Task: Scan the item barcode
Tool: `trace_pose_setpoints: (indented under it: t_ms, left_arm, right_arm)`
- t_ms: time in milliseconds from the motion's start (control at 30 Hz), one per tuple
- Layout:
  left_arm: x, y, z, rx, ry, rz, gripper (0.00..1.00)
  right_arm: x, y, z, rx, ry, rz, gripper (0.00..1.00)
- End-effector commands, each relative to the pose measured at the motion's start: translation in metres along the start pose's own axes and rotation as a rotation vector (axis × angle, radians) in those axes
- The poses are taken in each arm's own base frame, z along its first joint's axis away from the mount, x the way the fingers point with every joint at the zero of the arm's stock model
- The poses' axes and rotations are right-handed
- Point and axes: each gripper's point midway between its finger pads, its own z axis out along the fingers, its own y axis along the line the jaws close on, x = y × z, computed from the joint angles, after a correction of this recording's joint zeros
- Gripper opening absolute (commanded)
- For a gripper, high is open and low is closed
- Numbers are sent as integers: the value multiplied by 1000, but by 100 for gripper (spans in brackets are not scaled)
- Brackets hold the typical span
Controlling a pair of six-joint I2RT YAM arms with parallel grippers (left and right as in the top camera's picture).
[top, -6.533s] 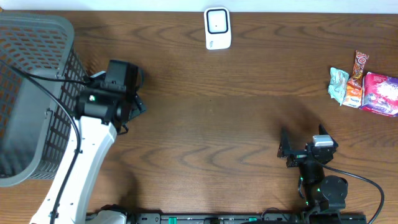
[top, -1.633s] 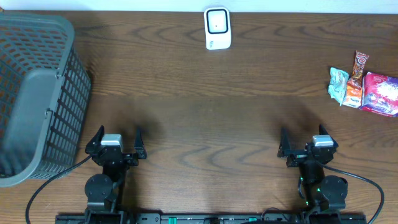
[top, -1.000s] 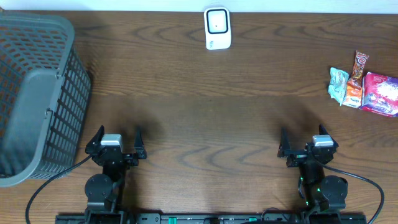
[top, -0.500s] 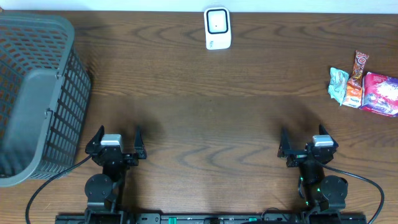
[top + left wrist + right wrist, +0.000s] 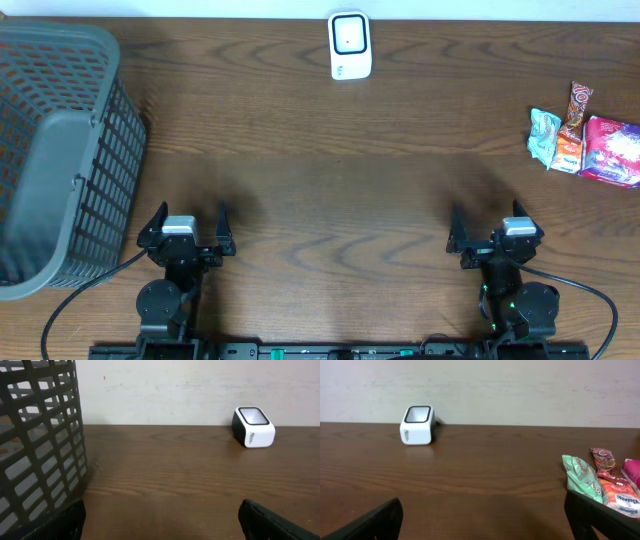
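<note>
I counted one scanner, one basket and at least three snack packets; my left gripper and right gripper stood spread wide, holding nothing; the packets lay well apart from my right gripper, far right; dark wooden table, pale wall behind.

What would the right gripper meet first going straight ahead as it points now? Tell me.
Nothing, it seems: the open right gripper faces bare table up to the wall. The white scanner sits off to its left, the snack packets to its right; depth is hard to judge.
</note>
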Motion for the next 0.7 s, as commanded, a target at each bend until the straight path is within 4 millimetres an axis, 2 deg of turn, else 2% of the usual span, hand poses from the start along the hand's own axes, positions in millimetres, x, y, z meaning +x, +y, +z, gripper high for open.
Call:
trace_pose_setpoints:
  t_ms: [0, 667]
  left_arm:
    - [15, 4, 0, -19, 52, -8, 98]
    - [15, 5, 0, -27, 52, -34, 98]
  right_arm:
    - [0, 1, 0, -4, -2, -8, 99]
    - [0, 1, 0, -4, -2, -8, 99]
